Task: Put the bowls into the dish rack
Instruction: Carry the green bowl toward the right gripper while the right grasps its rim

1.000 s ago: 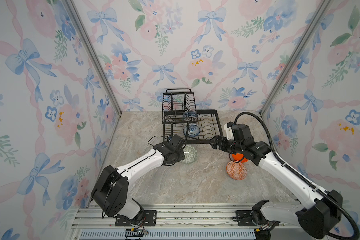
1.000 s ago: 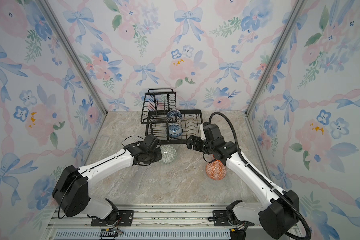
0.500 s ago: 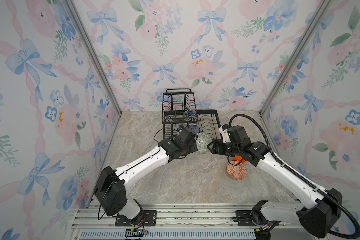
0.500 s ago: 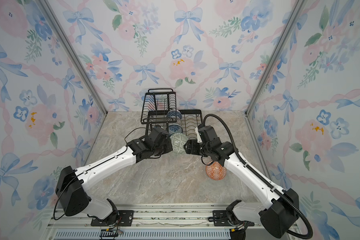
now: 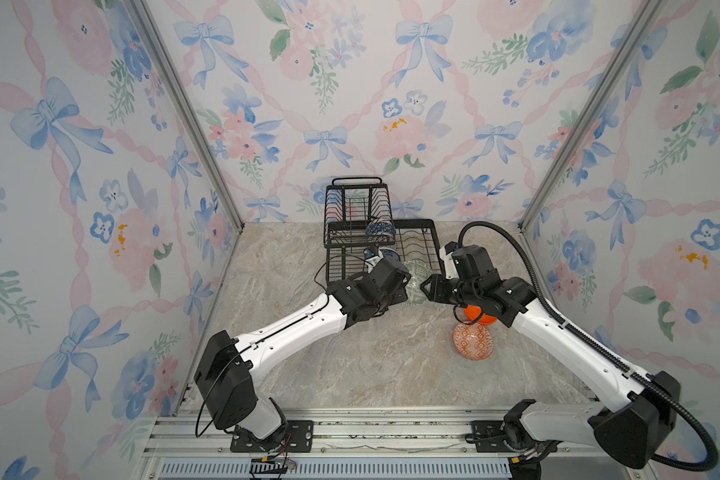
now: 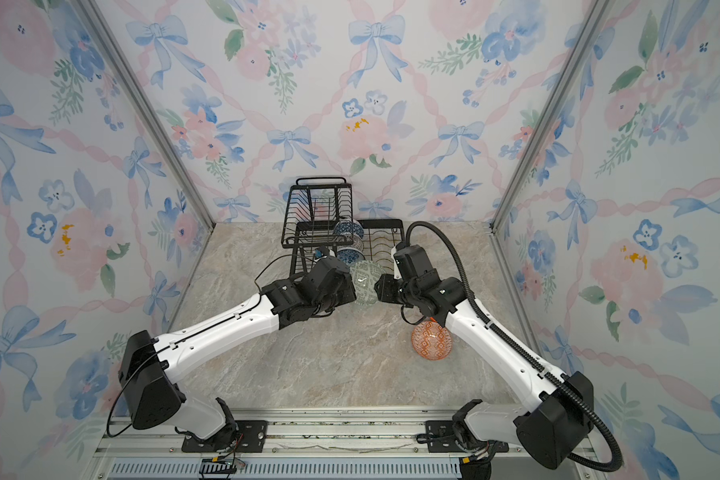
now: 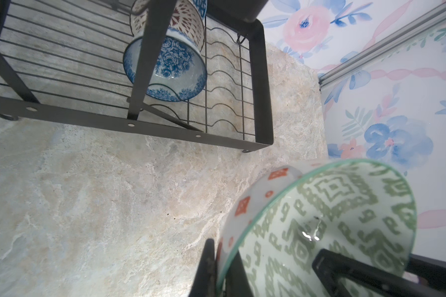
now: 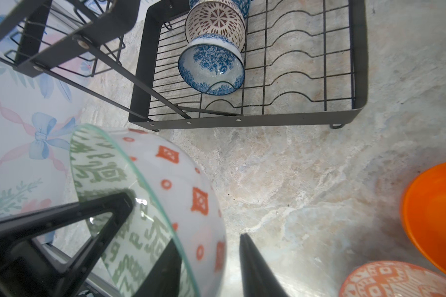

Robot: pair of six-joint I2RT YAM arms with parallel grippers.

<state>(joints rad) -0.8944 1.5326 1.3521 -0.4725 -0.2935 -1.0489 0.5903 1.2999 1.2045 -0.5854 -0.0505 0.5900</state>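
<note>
Left gripper [image 7: 219, 270] has raised the green bowl [image 6: 366, 279], clamped on its rim. Right gripper [image 8: 186, 221]: jaws apart, wall between them; close before left releases.

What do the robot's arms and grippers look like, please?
The left arm and right arm have white links with black joints and bases. The right carries a thick ribbed black hose. The left gripper and right gripper have slim black tapered fingers.

Bright even light; soft shadows; wrist views warped at edges.
</note>
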